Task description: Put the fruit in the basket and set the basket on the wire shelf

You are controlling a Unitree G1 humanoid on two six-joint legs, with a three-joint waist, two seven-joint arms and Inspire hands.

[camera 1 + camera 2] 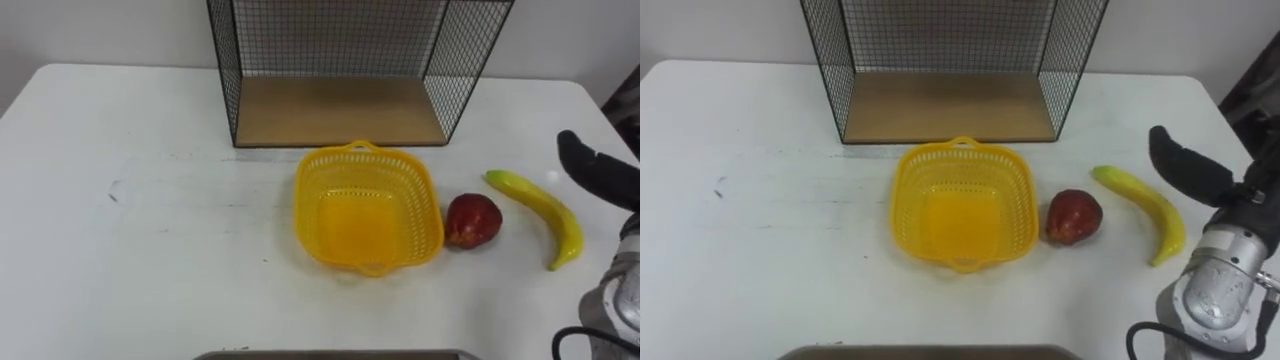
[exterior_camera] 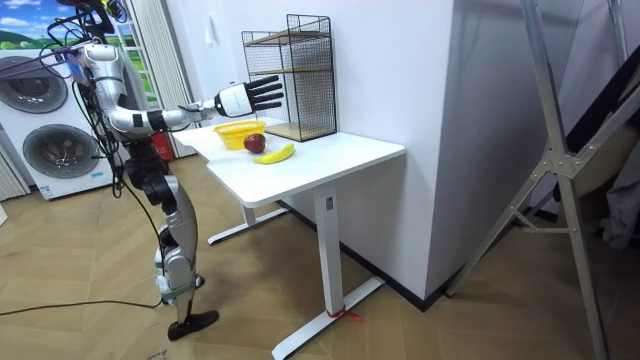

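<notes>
- Grey strip (image 1: 330, 354) lies along the bottom edge of the eye views. It is cut off, and I cannot tell what it is.
- White table (image 1: 150, 250) carries everything. The robot stands at its end on the room view's left, facing it.
- Right hand (image 1: 595, 165) comes in at the right edge of the eye views, where only dark fingers and a metal wrist show and the rest is cut off. The room view shows it raised above the table with fingers spread straight, holding nothing.
- Banana (image 1: 540, 205) lies on the table just left of that hand and clear of it. It runs from its far-left tip to its near-right tip.
- Apple (image 1: 472, 220), red, sits between the banana and the basket. It is just beside the basket's right wall, and whether the two touch is hard to make out.
- Basket (image 1: 355, 225), yellow and empty, stands near the table's middle, in front of the shelf.
- Shelf (image 1: 225, 70), black wire, stands at the far edge with its open side toward the basket. Its wooden board (image 1: 335, 110) is bare. Its top is cut off in the eye views, and the room view shows a second tier above.
</notes>
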